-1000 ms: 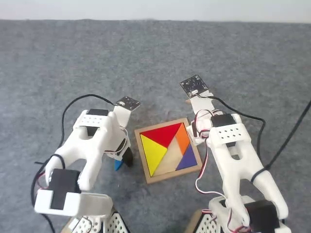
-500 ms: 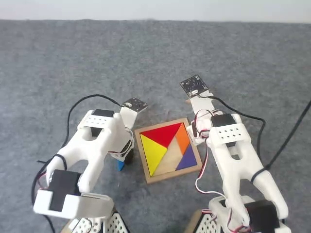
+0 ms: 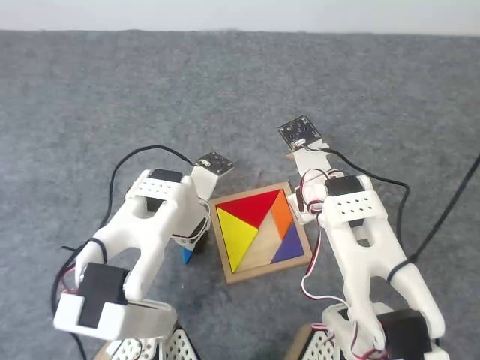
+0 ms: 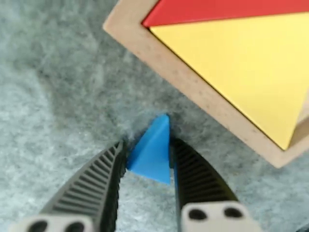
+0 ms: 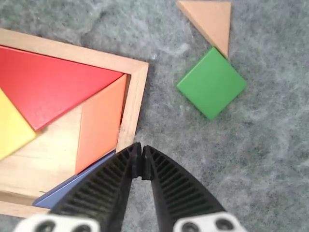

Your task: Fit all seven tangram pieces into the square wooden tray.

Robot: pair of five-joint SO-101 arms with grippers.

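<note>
The square wooden tray (image 3: 294, 265) lies between the two arms and holds a red triangle (image 3: 249, 207), a yellow triangle (image 3: 234, 238), an orange piece (image 3: 282, 214) and a purple piece (image 3: 289, 246). My left gripper (image 4: 147, 145) is shut on a small blue triangle (image 4: 152, 151) just off the tray's left edge (image 4: 193, 89); the blue triangle (image 3: 185, 256) peeks out below the arm. My right gripper (image 5: 141, 151) is shut and empty, hovering over the tray's right edge (image 5: 135, 104). Beside it on the mat lie a green square (image 5: 211, 82) and a tan triangle (image 5: 208, 20).
Grey carpet (image 3: 90, 105) covers the table, with wide free room toward the back and left. Cables (image 3: 142, 152) trail from both arms, and both arm bases stand at the near edge.
The left arm has closed its gripper on the blue triangle. The right arm has kept still.
</note>
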